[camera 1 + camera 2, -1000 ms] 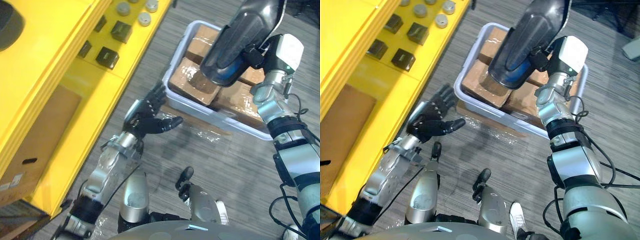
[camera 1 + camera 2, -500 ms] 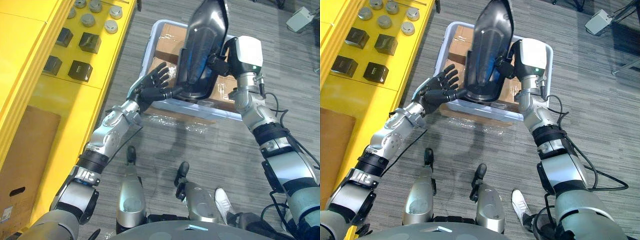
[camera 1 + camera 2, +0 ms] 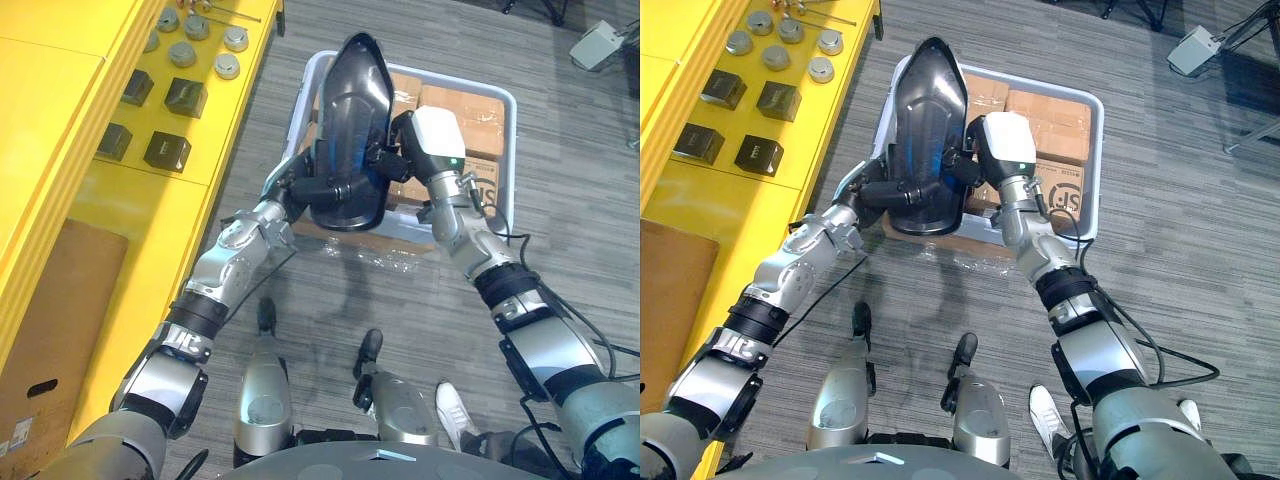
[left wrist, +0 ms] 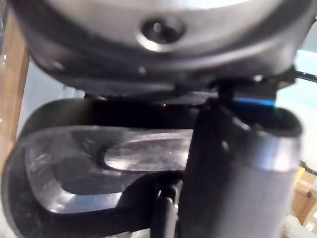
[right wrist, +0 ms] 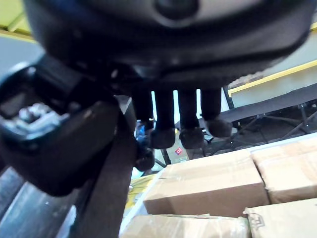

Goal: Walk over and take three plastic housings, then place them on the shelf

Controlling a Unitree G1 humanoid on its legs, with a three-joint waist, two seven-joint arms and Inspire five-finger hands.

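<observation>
- The left hand is open at the lower left edge of the black housing, fingers not yet closed on the rim and thumb lying across the face.
- The right hand is pinching the opposite edge, thumb on one side and fingers on the other, and it alone is carrying the housing.
- The housing is hanging in the air, tipped up, above the near end of the bin.
- The bin is sitting on the floor just ahead, packed w/ cardboard boxes.
- The yellow shelf is running along the robot's left, bearing black blocks and metal discs.
- Step, as I'm reading it: pick done for this housing, carry to the shelf starting. Can't tell which of the three it is.
- Next move is prob. calling for a turn left w/ the housing in the left hand, then lowering onto a bare patch, clear of the blocks.
</observation>
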